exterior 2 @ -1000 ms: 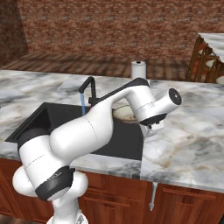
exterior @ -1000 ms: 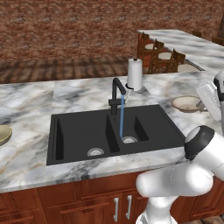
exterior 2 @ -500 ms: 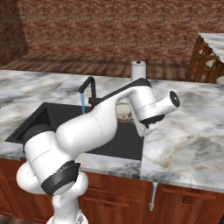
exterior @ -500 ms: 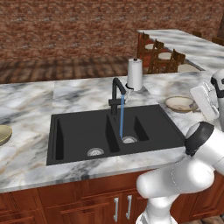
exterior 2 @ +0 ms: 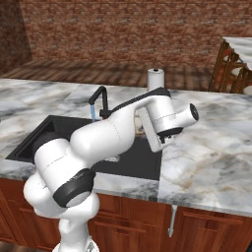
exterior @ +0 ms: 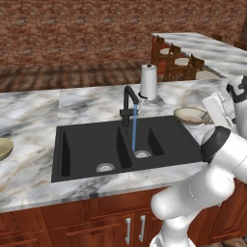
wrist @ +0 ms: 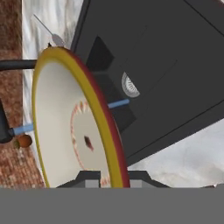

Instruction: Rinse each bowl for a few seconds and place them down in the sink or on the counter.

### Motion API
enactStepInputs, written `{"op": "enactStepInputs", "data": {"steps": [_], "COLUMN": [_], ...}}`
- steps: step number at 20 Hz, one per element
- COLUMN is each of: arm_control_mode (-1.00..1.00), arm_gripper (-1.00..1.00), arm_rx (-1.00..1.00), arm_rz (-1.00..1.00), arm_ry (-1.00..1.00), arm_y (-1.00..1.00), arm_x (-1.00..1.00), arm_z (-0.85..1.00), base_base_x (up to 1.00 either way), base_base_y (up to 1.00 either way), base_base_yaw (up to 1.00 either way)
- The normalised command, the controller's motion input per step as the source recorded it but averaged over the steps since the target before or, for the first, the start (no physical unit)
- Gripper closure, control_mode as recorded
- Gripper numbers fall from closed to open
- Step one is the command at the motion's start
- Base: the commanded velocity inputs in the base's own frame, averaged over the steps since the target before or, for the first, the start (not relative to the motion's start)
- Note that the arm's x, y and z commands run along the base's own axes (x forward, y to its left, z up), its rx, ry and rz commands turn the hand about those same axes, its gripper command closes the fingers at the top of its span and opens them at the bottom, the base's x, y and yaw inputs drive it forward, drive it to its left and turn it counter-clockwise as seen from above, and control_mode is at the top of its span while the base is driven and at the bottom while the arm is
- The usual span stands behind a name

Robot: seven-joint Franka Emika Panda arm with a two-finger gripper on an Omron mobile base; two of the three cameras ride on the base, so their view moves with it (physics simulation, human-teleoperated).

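Counter [exterior: 29, 111] to the left of the sink [exterior: 72, 144] carries the olive-tan bowl [exterior: 4, 147], lying well apart from the basin rim and cut by the frame edge; we judge it not yet rinsed. In the sink itself, the black gooseneck faucet [exterior: 128, 99] stands at the back behind the divider, and a thin blue water stream [exterior: 134, 130] falls from it into the right basin, close to that basin's drain [exterior: 143, 154]. Behind the sink stands the white paper-towel roll [exterior: 148, 82].

Just right of the sink is the cream-coloured bowl [exterior: 190, 115], and here is the change. A second ago it lay farther to the right of the sink; now it sits nearer the right basin's edge, carried by the gripper [exterior: 208, 116]. In the hand view, we see the bowl [wrist: 74, 127] turned on edge, its yellow-and-red rim running down between the two dark finger tips. The jaws are closed on that rim, so we take the bowl as held.

For the task, this means the first bowl is off the counter and travelling towards the water. What remains, as we judge it, is bringing it left under the stream, holding it there briefly, then setting it down.
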Motion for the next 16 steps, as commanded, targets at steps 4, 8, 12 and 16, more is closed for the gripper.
{"op": "enactStepInputs", "data": {"steps": [4, 8, 12, 16], "arm_control_mode": [-1.00, -1.00, -1.00, -1.00], "arm_gripper": [1.00, 1.00, 1.00, 1.00], "arm_rx": [0.05, 0.04, 0.03, 0.01], "arm_rz": [0.12, 0.11, 0.10, 0.10], "arm_ry": [0.00, 0.00, 0.00, 0.00], "arm_y": [0.24, 0.30, 0.32, 0.34], "arm_x": [0.19, 0.23, 0.23, 0.22], "arm_z": [-0.14, -0.12, -0.09, -0.07], "base_base_x": [0.00, 0.00, 0.00, 0.00], "base_base_y": [0.00, 0.00, 0.00, 0.00], "base_base_yaw": [0.00, 0.00, 0.00, 0.00]}}
